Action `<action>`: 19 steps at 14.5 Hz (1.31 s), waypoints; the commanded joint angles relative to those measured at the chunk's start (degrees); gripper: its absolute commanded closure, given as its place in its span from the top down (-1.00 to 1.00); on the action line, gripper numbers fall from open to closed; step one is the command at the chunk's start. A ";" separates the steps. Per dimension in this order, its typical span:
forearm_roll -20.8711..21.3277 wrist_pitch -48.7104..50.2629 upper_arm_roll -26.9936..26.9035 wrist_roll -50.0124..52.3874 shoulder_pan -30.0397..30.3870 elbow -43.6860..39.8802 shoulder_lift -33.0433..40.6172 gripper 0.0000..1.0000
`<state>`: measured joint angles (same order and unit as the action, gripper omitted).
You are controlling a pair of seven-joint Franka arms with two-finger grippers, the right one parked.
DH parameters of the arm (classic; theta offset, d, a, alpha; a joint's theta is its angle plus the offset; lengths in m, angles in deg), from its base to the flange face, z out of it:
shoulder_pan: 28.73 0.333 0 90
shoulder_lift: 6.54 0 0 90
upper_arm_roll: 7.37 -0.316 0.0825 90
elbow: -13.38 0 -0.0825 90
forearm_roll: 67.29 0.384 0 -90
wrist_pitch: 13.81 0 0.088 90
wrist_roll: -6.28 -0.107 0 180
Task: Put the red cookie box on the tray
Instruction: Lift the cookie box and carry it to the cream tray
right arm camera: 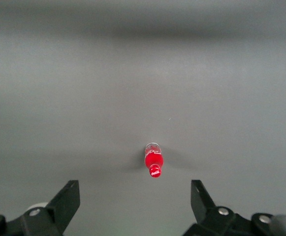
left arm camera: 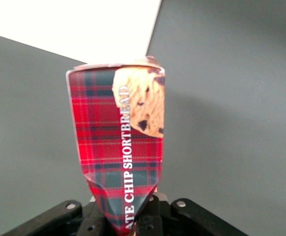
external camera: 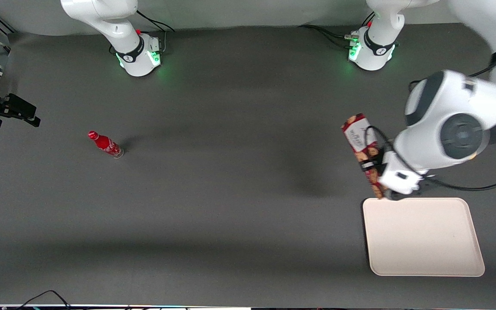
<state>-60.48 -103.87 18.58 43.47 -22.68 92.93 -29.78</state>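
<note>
The red cookie box point(external camera: 362, 148) is a long red plaid carton with cookie pictures and a white label at its end farther from the front camera. My left gripper point(external camera: 370, 165) is shut on it and holds it in the air, tilted, just above the tray's edge farthest from the front camera. In the left wrist view the box point(left arm camera: 120, 142) stands out from between the black fingers point(left arm camera: 155, 214), its side dented where they pinch. The cream-white tray point(external camera: 422, 237) lies flat on the table nearer the front camera; a corner of it shows in the left wrist view point(left arm camera: 83, 24).
A small red bottle point(external camera: 106, 144) stands toward the parked arm's end of the table; it also shows in the right wrist view point(right arm camera: 153, 161). The two arm bases point(external camera: 370, 49) stand at the table's back edge. Black cables hang from the working arm's wrist.
</note>
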 commanded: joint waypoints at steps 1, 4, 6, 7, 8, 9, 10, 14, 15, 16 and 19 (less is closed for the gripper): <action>-0.21 8.31 -8.08 -13.24 -0.07 -10.35 -1.02 -1.00; -0.48 7.72 -18.53 -29.31 -0.07 -13.27 -1.81 -1.00; -0.56 2.65 -23.90 -36.90 0.02 -13.10 -4.09 -1.00; -0.91 -0.43 -25.58 -39.45 0.63 -13.01 -5.84 -1.00; -0.92 -3.42 -27.16 -42.17 0.81 -13.19 -8.64 -1.00; -0.92 -7.20 -28.92 -45.86 0.98 -13.19 -11.37 -1.00; -0.83 -11.06 -29.89 -49.55 1.07 -13.19 -14.35 -1.00; -0.83 -23.47 -32.71 -54.59 1.60 -13.19 -24.12 -1.00; -0.74 -25.84 -32.80 -54.68 1.77 -13.19 -25.88 -1.00; -0.83 -28.74 -32.72 -55.12 2.82 -13.28 -27.55 -1.00; -0.92 -35.96 -32.72 -55.56 3.97 -13.36 -31.51 -0.80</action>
<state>-60.91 -136.17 -13.73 -10.20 -19.64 82.21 -58.33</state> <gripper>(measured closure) 0.841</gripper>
